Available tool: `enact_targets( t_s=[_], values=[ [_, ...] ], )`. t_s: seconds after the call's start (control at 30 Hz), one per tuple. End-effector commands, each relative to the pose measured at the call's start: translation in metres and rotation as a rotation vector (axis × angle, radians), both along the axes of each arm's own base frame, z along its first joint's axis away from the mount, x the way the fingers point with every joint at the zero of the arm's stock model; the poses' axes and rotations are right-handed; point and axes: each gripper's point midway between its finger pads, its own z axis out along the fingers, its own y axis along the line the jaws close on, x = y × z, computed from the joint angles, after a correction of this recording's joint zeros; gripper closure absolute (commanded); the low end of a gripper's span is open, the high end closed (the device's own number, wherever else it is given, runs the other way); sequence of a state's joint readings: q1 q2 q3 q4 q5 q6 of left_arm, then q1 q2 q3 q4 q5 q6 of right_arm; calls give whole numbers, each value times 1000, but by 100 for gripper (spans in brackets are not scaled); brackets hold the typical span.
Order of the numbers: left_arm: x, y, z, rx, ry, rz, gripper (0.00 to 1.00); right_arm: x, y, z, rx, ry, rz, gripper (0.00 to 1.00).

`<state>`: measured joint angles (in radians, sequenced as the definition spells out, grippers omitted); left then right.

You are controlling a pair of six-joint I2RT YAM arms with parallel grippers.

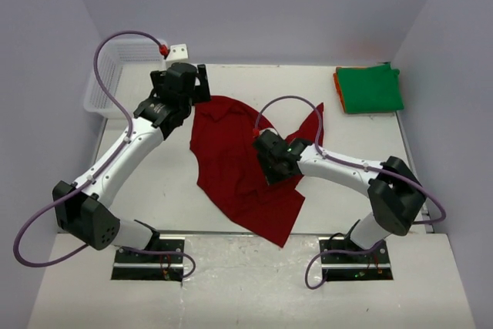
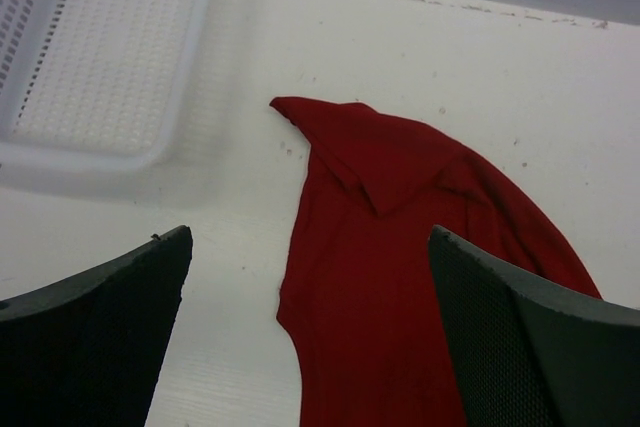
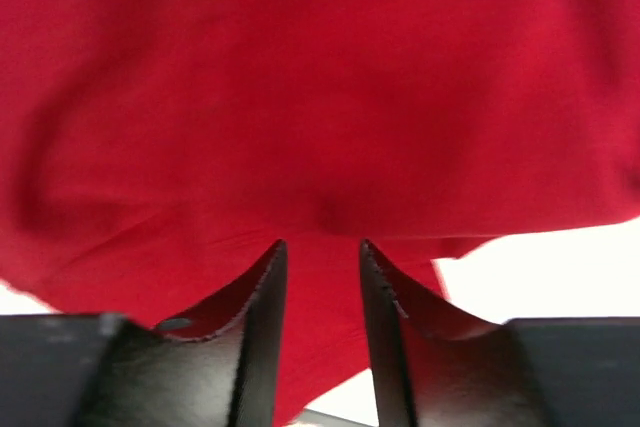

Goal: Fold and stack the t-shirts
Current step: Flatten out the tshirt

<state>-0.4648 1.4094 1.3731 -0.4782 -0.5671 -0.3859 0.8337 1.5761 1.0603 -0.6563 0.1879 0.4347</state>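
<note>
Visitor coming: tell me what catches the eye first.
A dark red t-shirt lies crumpled across the middle of the table, the right tool low over it. At the far right corner sits a folded green t-shirt on an orange one; a white mesh basket stands far left.

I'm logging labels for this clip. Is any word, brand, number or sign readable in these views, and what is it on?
None can be read in any view.
The dark red t-shirt, green t-shirt and orange t-shirt are plain.
The white basket, left arm and right arm show no legible marking.
</note>
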Motion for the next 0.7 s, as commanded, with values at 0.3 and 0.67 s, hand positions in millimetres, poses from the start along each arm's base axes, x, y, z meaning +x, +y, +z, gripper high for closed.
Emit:
enact_targets(
  t_s=[0.3, 0.67],
  values=[
    [4, -12, -16, -61, 12, -34, 0, -39, 55, -15, 41, -11, 85, 52],
    [-2, -8, -12, -62, -5, -36, 0, -43, 61, -39, 16, 21, 94, 49]
  ],
)
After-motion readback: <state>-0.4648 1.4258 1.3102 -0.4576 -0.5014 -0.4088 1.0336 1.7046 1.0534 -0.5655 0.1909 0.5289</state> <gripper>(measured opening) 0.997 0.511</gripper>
